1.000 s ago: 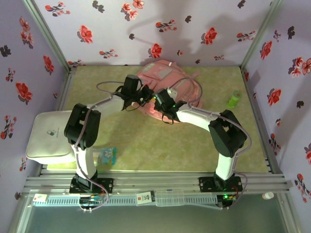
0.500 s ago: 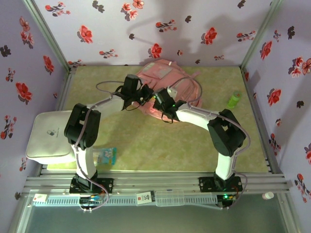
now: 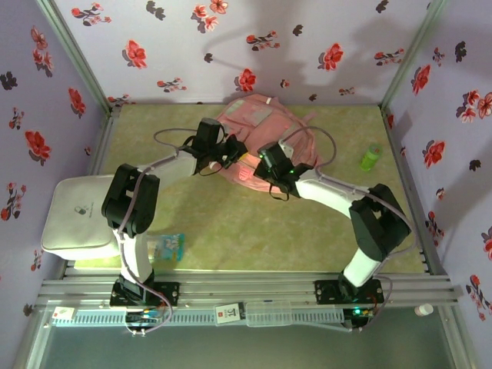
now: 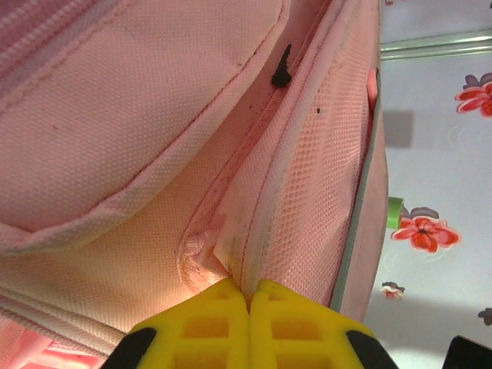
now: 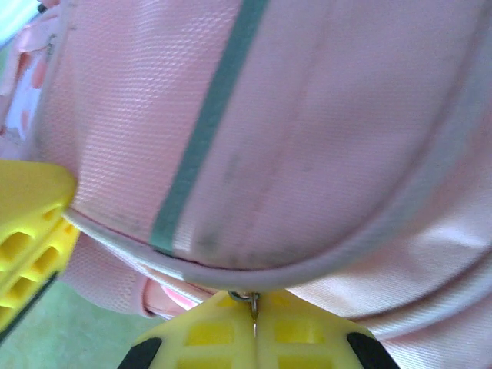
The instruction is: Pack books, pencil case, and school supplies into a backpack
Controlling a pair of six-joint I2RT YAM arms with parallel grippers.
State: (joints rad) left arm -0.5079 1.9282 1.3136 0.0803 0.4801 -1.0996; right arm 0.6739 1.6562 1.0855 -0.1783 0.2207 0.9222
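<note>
Left hand (image 4: 248,290), its yellow fingers pressed together, pinches a fold of pink fabric beside a zip seam on the backpack (image 3: 254,115), which lies at the far middle of the table (image 3: 231,223). Right hand (image 5: 254,306) is clamped shut on a small metal zip pull (image 5: 252,301) at the backpack's lower seam; a second ago its fingers were still slightly apart, so this grip is new. Over that same second the right arm's elbow has swung out toward the right and nearer side, and the hand has shifted a little to the right along the backpack's near edge, while the left hand and the backpack have kept their places. Judging from this, one hand is steadying the fabric while the other is starting to draw the zip, so the packing itself has not begun. A blue book (image 3: 166,245) lies on the near left of the table, well apart from the backpack and partly cut off by the left arm. A green bottle (image 3: 370,157) stands at the far right. From above, both wrists cover the near edge of the backpack, so whether any compartment has opened cannot be told. Both wrist views are too close to say which zip is held; a dark zip tab (image 4: 282,68) sits further up the seam.
</note>
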